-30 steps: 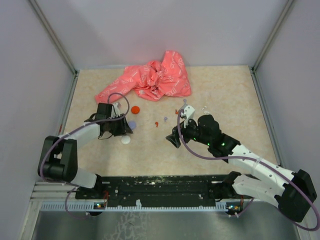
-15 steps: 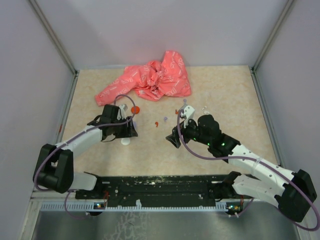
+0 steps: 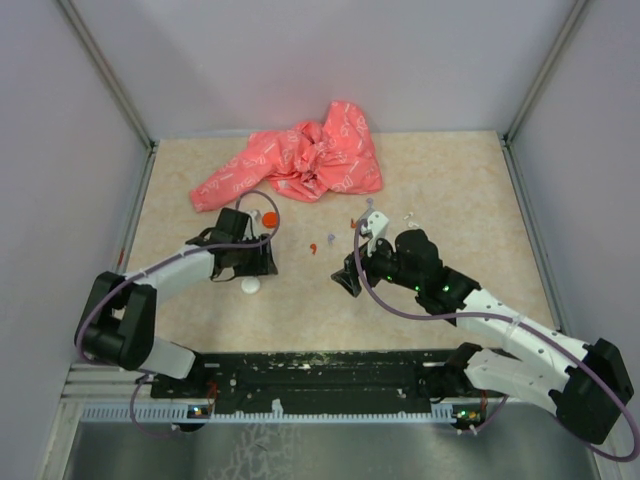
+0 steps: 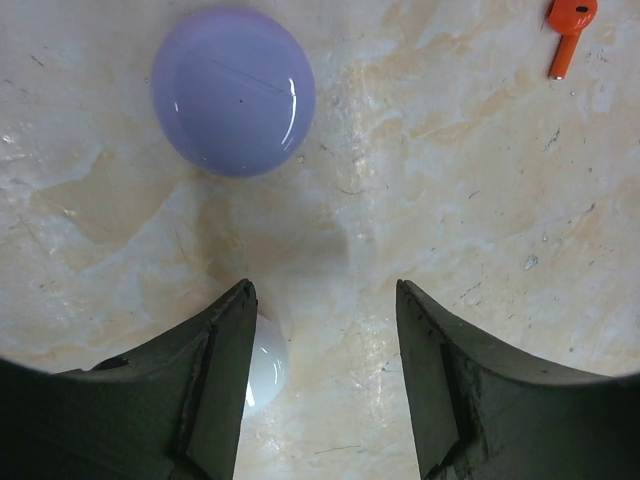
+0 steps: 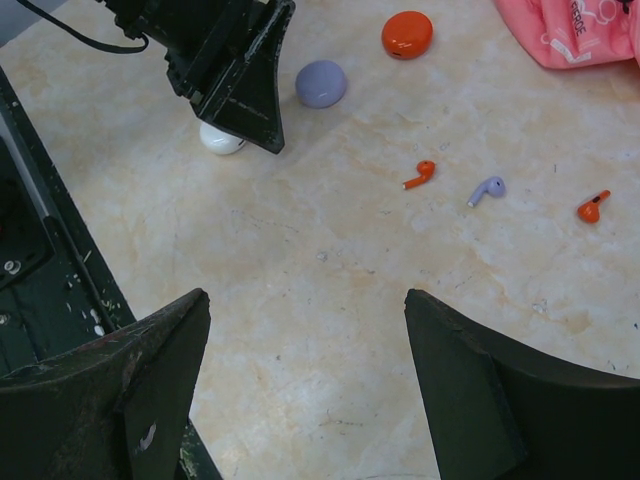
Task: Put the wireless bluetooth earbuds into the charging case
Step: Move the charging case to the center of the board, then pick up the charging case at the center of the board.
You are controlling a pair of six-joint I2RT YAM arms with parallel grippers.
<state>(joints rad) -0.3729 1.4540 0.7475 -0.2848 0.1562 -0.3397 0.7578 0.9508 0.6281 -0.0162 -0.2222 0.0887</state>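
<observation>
Earbuds [image 5: 421, 175], two red, two lavender, two white; discs [image 5: 321, 83] three; left, right jaws released, empty.

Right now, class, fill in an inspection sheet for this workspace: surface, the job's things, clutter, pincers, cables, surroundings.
Surface: beige marbled tabletop, faint specks and scuffs.
Job's things: red-orange charging case lies near the cloth, white charging case by the left pincer; two orange earbuds lie loose, apart from them.
Clutter: lavender disc, lavender earbuds, bunched pink cloth at the back.
Pincers: left pincer open, empty, low over the white case; right pincer open, empty.
Cables: purple cable along each arm, not touching the items.
Surroundings: plain walls with metal corner posts.
</observation>
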